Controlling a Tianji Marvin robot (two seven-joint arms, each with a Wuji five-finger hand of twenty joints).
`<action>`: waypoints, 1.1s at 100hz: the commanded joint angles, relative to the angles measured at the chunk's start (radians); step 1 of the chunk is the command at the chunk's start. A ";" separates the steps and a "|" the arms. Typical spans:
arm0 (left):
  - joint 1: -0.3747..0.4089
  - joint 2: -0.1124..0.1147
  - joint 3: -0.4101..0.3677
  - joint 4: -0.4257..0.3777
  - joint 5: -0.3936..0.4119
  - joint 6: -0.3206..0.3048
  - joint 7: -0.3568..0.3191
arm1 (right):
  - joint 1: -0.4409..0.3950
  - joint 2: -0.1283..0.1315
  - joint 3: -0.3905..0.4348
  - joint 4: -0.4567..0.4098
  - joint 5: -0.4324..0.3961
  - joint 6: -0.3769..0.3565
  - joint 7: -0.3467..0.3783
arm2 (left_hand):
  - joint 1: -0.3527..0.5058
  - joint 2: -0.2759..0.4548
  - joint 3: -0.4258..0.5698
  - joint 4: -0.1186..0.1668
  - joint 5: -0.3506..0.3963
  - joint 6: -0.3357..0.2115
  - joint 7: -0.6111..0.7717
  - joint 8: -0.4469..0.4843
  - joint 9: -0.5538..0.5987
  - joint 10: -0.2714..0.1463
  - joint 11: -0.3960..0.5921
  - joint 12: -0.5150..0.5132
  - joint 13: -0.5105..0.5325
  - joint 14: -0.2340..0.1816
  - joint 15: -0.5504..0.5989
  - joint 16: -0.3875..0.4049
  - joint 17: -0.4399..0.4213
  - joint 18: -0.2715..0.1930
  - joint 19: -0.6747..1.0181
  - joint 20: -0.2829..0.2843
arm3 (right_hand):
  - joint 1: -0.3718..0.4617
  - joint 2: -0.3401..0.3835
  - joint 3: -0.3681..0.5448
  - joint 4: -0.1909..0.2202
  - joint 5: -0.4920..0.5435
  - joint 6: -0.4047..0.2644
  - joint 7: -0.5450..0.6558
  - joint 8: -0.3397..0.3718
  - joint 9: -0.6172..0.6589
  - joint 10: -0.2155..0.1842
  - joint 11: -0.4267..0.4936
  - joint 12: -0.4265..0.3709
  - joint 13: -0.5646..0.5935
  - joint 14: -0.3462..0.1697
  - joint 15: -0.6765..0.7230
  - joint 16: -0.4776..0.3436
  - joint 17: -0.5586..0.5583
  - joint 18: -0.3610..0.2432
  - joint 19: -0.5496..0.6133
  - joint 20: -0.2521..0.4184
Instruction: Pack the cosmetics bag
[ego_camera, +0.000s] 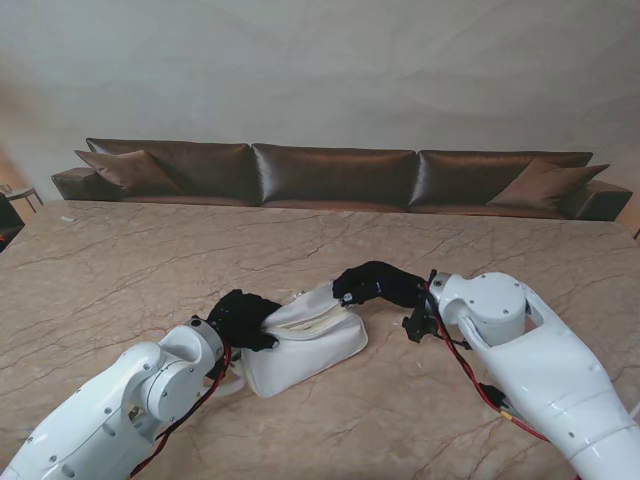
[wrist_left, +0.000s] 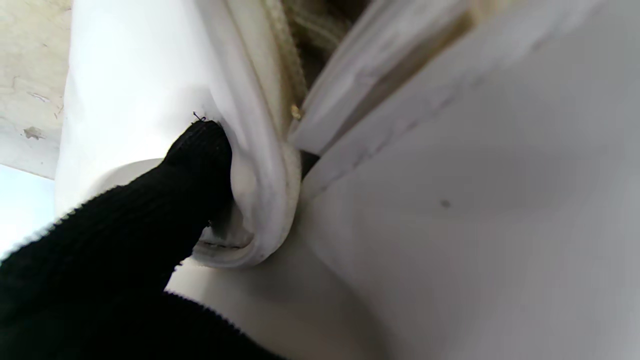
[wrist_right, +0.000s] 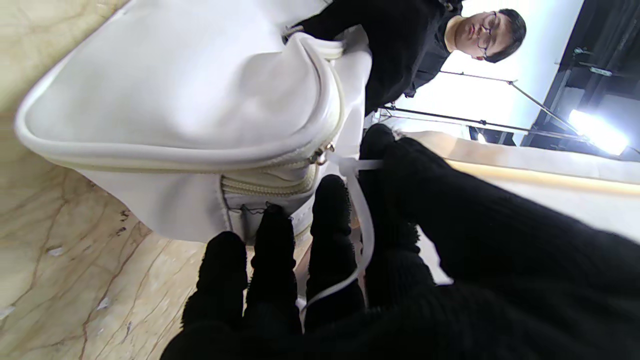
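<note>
Stand view: white cosmetics bag (ego_camera: 305, 340) lying on marble table (ego_camera: 120, 250), between both hands.
Left wrist: left hand (wrist_left: 150, 220) clamped on bag's piped rim.
Right wrist: right hand (wrist_right: 360, 240) pinching white zipper ribbon (wrist_right: 362, 220) at bag's end.

Filming studio w/ lounge set: sofa (ego_camera: 330, 175), light stands (wrist_right: 530, 100).

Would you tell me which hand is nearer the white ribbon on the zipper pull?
Right. The right hand pinches the white ribbon; the left hand grips the white leather bag's opposite end.
</note>
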 joint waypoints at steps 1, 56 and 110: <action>0.025 -0.011 0.014 0.014 -0.003 -0.004 -0.008 | 0.000 -0.002 -0.007 -0.014 -0.005 -0.008 0.019 | 0.317 0.209 0.203 0.182 0.139 -0.209 0.184 0.045 0.082 -0.112 0.089 0.018 0.061 -0.018 0.102 0.032 -0.003 0.004 0.037 0.009 | -0.023 -0.016 0.010 0.031 -0.037 -0.203 0.049 0.063 -0.018 -0.021 -0.002 -0.013 -0.009 -0.048 -0.086 -0.067 0.001 -0.034 0.000 0.020; 0.024 -0.010 0.018 0.026 0.018 0.001 0.000 | -0.031 -0.030 0.021 0.018 0.132 -0.009 0.015 | 0.318 0.211 0.198 0.180 0.135 -0.207 0.183 0.049 0.077 -0.114 0.089 0.017 0.058 -0.018 0.092 0.028 -0.003 0.000 0.035 0.003 | -0.149 -0.089 -0.142 0.036 -0.026 -0.245 0.046 0.161 -0.236 -0.012 -0.203 -0.319 -0.062 -0.082 -0.757 -0.078 -0.045 -0.060 -0.403 0.130; 0.009 -0.001 0.045 0.020 0.052 -0.009 -0.034 | -0.084 -0.020 0.043 -0.127 0.004 0.112 -0.098 | 0.322 0.213 0.198 0.181 0.140 -0.203 0.184 0.049 0.079 -0.108 0.090 0.020 0.057 -0.015 0.087 0.027 -0.005 0.001 0.032 -0.001 | -0.128 -0.038 -0.010 0.077 0.192 -0.192 0.086 0.051 -0.157 -0.010 -0.265 -0.466 -0.046 -0.082 -0.777 -0.295 -0.056 -0.026 -0.408 0.119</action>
